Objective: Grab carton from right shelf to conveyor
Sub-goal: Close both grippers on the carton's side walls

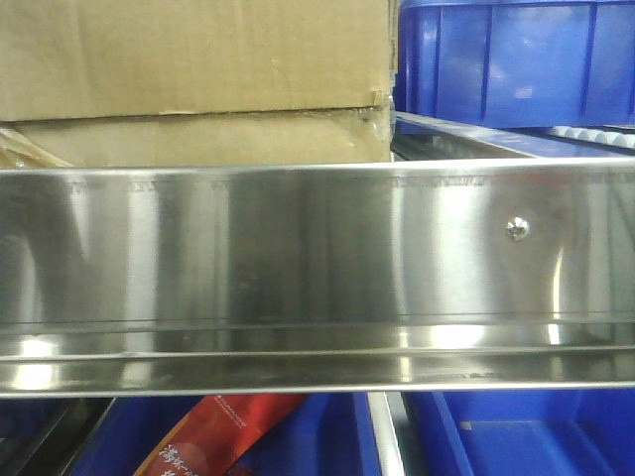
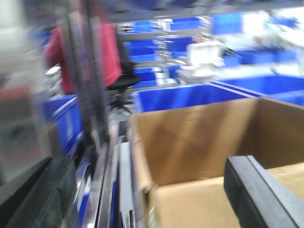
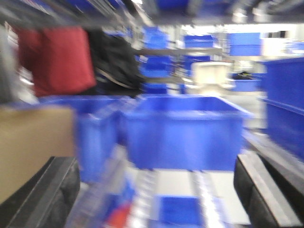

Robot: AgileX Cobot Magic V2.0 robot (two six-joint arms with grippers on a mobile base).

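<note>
A brown cardboard carton [image 1: 198, 84] sits on the shelf behind a steel rail, at the upper left of the front view. It fills the lower right of the left wrist view [image 2: 209, 156], close ahead and blurred. My left gripper [image 2: 150, 199] is open, its jaws wide apart, with the carton's left corner between them; one finger [image 2: 256, 194] lies over the carton top. My right gripper [image 3: 156, 199] is open and empty over the shelf rollers; the carton's edge [image 3: 33, 147] shows at its left. Neither gripper shows in the front view.
A shiny steel shelf rail [image 1: 317, 278] spans the front view. Blue bins stand beside the carton [image 1: 516, 59] and ahead of the right gripper [image 3: 183, 130]. A red packet [image 1: 223, 436] lies in a blue bin below. Vertical shelf posts [image 2: 90, 95] stand left of the carton.
</note>
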